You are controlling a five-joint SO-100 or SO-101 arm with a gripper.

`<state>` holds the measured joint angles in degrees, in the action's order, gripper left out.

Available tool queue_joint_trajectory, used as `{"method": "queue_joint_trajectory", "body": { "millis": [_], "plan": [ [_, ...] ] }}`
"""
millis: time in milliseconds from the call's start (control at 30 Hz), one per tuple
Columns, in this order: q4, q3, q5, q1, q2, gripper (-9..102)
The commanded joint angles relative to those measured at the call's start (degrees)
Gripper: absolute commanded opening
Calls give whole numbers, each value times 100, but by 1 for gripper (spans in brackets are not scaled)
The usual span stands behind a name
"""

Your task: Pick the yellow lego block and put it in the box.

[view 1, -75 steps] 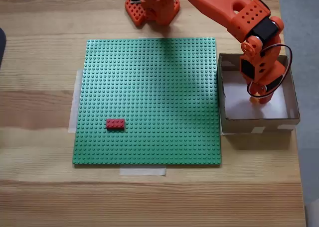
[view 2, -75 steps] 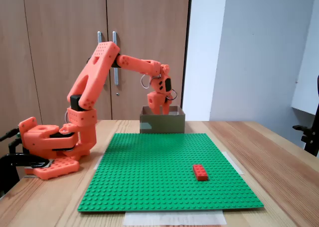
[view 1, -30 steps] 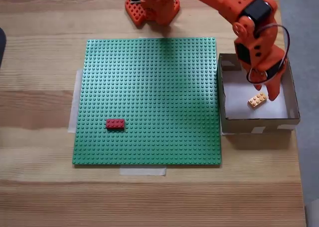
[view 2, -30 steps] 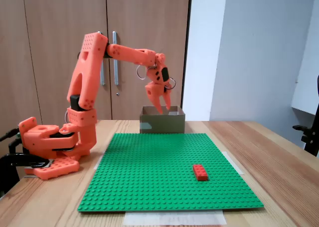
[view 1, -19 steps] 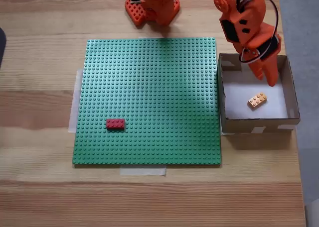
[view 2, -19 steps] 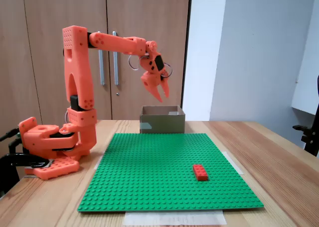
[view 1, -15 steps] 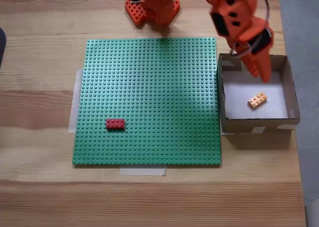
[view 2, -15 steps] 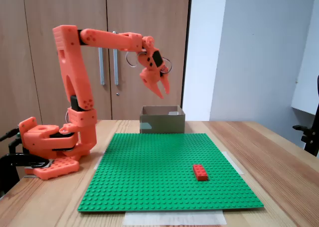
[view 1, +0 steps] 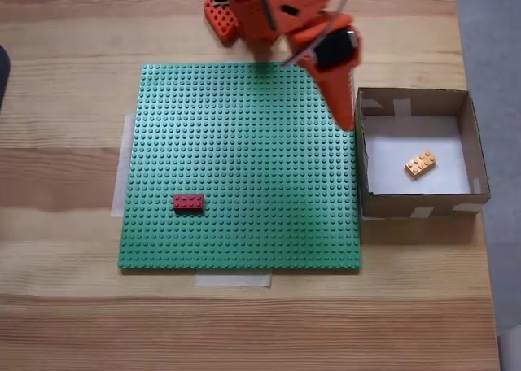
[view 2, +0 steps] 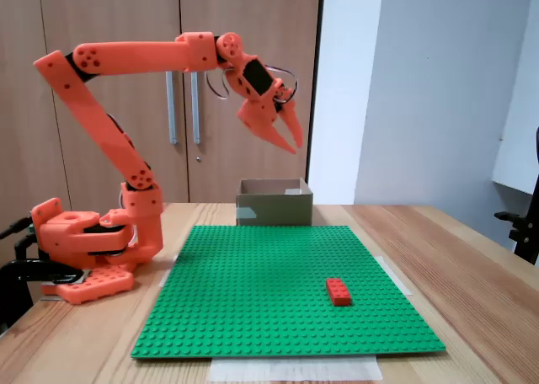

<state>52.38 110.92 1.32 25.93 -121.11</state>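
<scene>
The yellow lego block (view 1: 421, 163) lay aslant on the box (view 1: 415, 200) floor — down-right of the raised gripper (view 1: 345, 117), which hung empty, fingers slightly parted.

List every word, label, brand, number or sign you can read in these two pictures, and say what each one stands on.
None: no readable text on the box, the yellow lego block, the red brick, the green baseplate or the arm's end effector.
</scene>
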Motion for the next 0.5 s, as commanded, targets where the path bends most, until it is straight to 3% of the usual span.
{"method": "queue_joint_trajectory", "body": {
  "millis": [0, 467],
  "plan": [
    [-9, 9, -211, -360, -387, 2],
    [-237, 299, -606, -1547, -1310, -1]
  ]
}}
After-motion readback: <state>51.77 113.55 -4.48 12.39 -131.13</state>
